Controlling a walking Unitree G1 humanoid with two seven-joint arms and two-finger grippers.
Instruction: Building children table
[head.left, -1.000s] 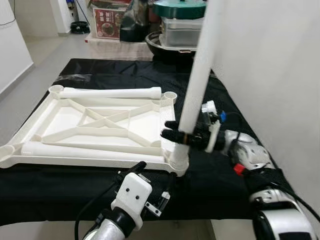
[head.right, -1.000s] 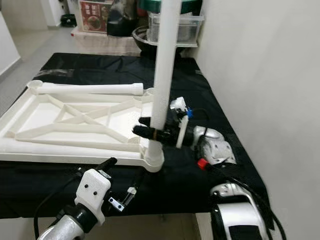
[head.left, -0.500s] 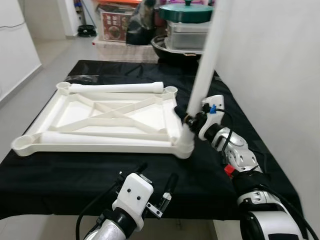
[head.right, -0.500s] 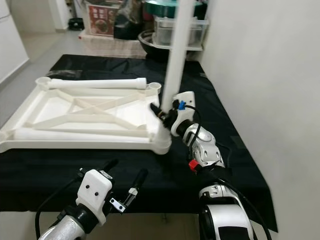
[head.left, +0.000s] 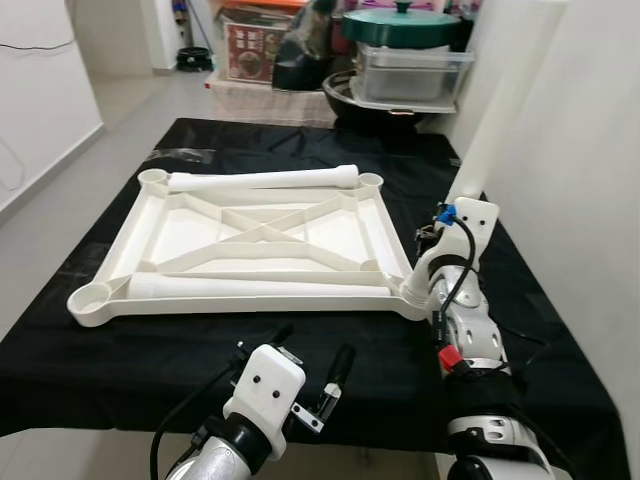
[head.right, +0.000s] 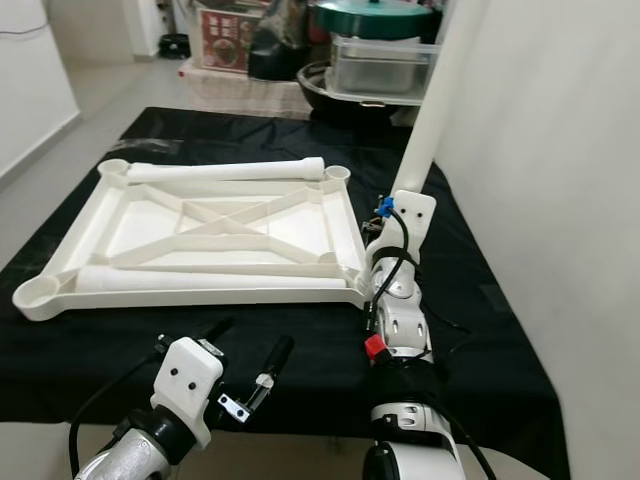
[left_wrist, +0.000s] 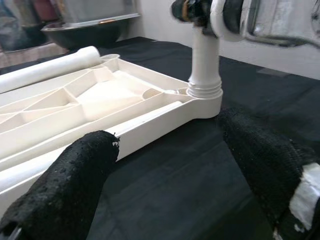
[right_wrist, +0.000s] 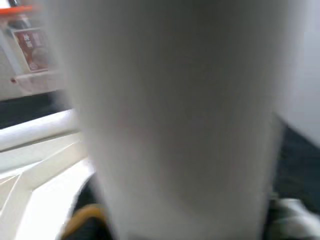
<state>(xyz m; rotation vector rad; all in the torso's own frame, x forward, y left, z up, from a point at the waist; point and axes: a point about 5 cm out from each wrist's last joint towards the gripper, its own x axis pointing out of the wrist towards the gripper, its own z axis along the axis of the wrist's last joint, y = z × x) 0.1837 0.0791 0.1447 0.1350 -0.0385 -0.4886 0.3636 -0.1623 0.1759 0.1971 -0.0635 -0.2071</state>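
Observation:
A white children's tabletop (head.left: 120, 235) lies upside down on the black-covered table. One white table leg (head.left: 500, 110) stands in its near right corner socket (head.left: 415, 297), leaning toward the wall. My right gripper (head.left: 445, 215) is shut on that leg just above the socket, and the leg (right_wrist: 175, 110) looms close and blurred in the right wrist view. One loose leg (head.left: 260, 179) lies across the far rim. Another (head.left: 250, 287) rests inside the near rim. My left gripper (head.left: 312, 350) hovers open near the table's front edge, facing the socket (left_wrist: 205, 95).
The white wall (head.left: 590, 200) runs close along the table's right side. Beyond the far end stand a green-lidded pot (head.left: 400, 25), a clear container (head.left: 410, 72) and a red box (head.left: 250, 50). Bare black cloth (head.left: 150, 360) lies between the tabletop and the front edge.
The view has shifted. My right forearm has swung from lying across the table to pointing away from me, still holding the leg in its socket. The left gripper keeps its pose.

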